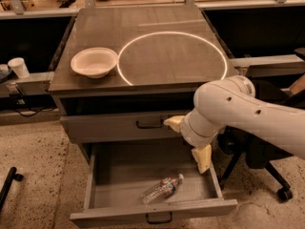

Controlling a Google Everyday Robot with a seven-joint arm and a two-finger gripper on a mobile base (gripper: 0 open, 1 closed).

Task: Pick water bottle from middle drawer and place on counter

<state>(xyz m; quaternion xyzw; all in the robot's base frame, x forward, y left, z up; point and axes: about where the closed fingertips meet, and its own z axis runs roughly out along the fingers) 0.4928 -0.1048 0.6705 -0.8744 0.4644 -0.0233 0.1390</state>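
Counter [157,27] behind – arm bent low over open middle drawer [121,168]; gripper [187,145] fingers spread, empty – water bottle [162,189] lying nearby.

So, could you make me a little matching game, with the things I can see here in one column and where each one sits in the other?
Things:
1. water bottle
2. bowl
3. gripper, the arm's jaws
4. paper cup

Places:
A. on the left half of the counter
B. on the pale ledge at far left
C. lying on the floor of the open middle drawer
D. over that drawer's right side

Pairs: 1-C, 2-A, 3-D, 4-B
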